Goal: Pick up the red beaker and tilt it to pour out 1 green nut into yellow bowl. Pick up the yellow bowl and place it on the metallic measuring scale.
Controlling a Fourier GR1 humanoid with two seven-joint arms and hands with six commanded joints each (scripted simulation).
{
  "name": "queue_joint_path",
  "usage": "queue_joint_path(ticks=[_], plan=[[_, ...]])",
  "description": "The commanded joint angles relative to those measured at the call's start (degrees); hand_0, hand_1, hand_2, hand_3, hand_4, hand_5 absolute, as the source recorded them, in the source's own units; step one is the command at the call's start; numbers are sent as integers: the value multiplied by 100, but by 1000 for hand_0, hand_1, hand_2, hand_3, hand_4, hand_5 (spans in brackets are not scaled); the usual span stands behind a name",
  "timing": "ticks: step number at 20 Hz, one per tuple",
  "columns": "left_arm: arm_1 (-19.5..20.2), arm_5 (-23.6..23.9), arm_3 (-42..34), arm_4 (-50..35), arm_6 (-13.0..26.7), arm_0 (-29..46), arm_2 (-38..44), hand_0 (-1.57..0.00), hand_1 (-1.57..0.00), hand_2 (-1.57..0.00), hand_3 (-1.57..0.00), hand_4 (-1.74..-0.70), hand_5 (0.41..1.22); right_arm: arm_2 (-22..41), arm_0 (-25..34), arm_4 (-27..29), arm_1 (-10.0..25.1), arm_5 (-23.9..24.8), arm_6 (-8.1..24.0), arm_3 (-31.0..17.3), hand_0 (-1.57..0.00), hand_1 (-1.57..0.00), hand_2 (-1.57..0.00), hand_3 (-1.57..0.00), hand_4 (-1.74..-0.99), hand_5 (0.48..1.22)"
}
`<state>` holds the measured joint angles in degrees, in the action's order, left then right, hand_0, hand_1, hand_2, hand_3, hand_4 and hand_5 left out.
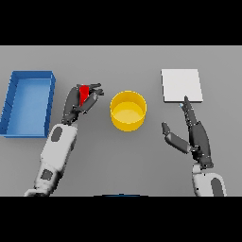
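**Desk:** What are the fingers (92,92) doing here?

**Photographer:** They are curling tightly round the red beaker (84,94); the left hand (78,101) is holding it just left of the yellow bowl (128,110), tilted toward it but not yet over the rim. I cannot tell whether the green nut is sitting inside; none is showing in the bowl.

**Desk:** And the other hand?

**Photographer:** The right hand (196,134) is waiting on the grey bench (142,160), fingers straight and thumb spread, gripping nothing, its tips nearly touching the pale scale (182,85).

**Desk:** What is the pour asking for?

**Photographer:** To my eye, carrying the beaker's lip over the bowl's middle first, then tipping slowly, so only one nut is dropping and nothing is bouncing out. The blue tray (14,101) is lying far left, out of it.
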<state>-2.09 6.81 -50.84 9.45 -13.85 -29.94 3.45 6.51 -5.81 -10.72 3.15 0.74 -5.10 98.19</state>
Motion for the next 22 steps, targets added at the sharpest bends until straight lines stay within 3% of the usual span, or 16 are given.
queue_joint_path(ticks=[1, 8, 14, 22], plan=[[21, -114, -85, -162, 57, -13, 73, -1483, -1486, -1493, -1462, -1639, 1157, 24, -6, 18, -8, -28, -12, 45, 1, 1, 1, 1, -1248, 645], [237, -423, -840, -417, 458, -100, -114, -1553, -1553, -1555, -1548, -1720, 1131, 29, 72, -70, 58, -21, -48, 28, 1, 1, 1, 1, -1226, 650], [718, -581, -842, -214, 671, -282, -297, -1556, -1557, -1558, -1553, -1724, 1139, 52, -5, -243, 114, 67, -302, 10, 1, 1, 1, 1, -1219, 661], [1413, -872, -969, 1181, 1427, -798, -1664, -1569, -1569, -1569, -1568, -1738, 1127, 122, -49, -338, 97, 71, -52, 77, 1, 1, 1, 1, -1183, 663]])
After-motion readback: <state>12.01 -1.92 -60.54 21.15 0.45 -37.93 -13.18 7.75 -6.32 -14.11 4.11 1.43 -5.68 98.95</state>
